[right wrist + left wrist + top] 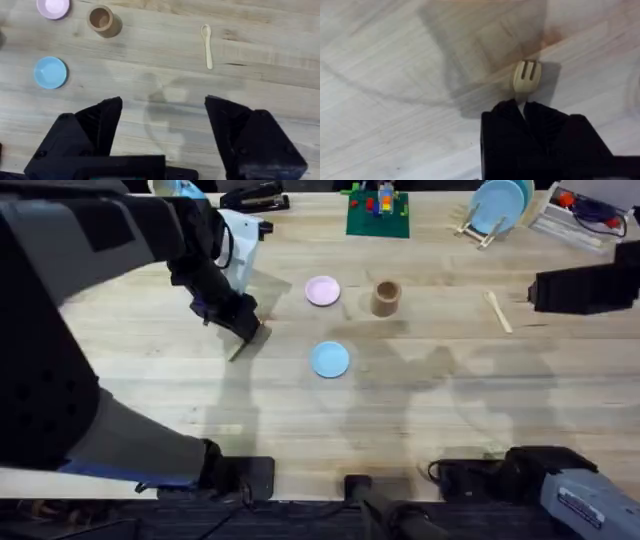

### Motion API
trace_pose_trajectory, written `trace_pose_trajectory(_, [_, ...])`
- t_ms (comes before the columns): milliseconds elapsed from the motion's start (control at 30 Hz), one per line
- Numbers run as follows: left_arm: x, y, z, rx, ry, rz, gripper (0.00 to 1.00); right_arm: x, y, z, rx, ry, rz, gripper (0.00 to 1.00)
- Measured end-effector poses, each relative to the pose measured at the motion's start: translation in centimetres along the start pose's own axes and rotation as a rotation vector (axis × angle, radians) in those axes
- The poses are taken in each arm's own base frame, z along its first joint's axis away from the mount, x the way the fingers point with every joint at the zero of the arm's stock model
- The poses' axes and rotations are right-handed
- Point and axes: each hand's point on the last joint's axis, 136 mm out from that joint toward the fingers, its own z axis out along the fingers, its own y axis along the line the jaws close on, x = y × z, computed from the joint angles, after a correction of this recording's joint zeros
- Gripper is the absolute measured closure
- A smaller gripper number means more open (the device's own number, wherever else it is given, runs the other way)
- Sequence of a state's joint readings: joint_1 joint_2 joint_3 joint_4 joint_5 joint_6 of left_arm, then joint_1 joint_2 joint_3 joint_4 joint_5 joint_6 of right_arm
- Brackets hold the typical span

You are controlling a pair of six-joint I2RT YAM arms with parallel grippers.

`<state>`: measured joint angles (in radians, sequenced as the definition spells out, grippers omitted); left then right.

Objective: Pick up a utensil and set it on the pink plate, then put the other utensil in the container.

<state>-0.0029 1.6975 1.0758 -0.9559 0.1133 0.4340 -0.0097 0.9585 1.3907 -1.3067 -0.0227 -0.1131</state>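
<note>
My left gripper [243,328] is shut on the pale wooden fork [242,346], left of the plates. In the left wrist view the fork's tined end [527,77] sticks out past the closed black fingers [505,112], casting a shadow on the table. The pink plate [322,291] and the tan container [386,297] stand side by side at mid-table. The wooden spoon [499,311] lies flat to the right of them. In the right wrist view, my right gripper [162,107] is open and holds nothing, well short of the spoon [207,45], container [101,20] and pink plate [53,7].
A light blue plate [330,359] sits in front of the pink one. Along the back edge are a stapler [255,197], a green brick baseplate [378,215] and a rack with blue plates [497,208]. The right arm [585,288] hovers dark at the right edge.
</note>
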Motion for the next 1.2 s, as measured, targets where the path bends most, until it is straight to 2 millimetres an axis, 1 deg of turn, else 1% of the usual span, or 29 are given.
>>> trace_pose_trajectory(100, [0.2, -0.5, -1.0, 0.025, 0.026, -0.013, 0.962, 0.0, 0.0, 0.0, 0.0, 0.0, 0.0, 0.007])
trace_pose_trajectory(333, [-2.5, -0.9, -6.5, 0.02, -0.019, 0.001, 0.962, 0.0, 0.0, 0.0, 0.0, 0.0, 0.0, 0.008])
trace_pose_trajectory(433, [-3.5, -1.9, -8.2, 0.014, -0.033, 0.036, 0.961, 0.0, 0.0, 0.0, 0.0, 0.0, 0.0, 0.008])
trace_pose_trajectory(567, [-5.4, -3.7, -9.7, 0.003, -0.077, 0.089, 0.961, 0.0, 0.0, 0.0, 0.0, 0.0, 0.0, 0.009])
trace_pose_trajectory(733, [-7.8, -6.2, -10.7, -0.01, -0.143, 0.154, 0.961, 0.0, 0.0, 0.0, 0.0, 0.0, 0.0, 0.007])
trace_pose_trajectory(900, [-9.9, -8.3, -10.9, -0.012, -0.212, 0.193, 0.961, 0.0, 0.0, 0.0, 0.0, 0.0, 0.0, 0.007])
trace_pose_trajectory(1033, [-10.8, -8.9, -10.9, -0.004, -0.242, 0.183, 0.961, 0.0, 0.0, 0.0, 0.0, 0.0, 0.0, 0.007])
trace_pose_trajectory(1200, [-12.1, -8.7, -10.1, 0.005, -0.229, 0.164, 0.961, 0.0, 0.0, 0.0, 0.0, 0.0, 0.0, 0.008])
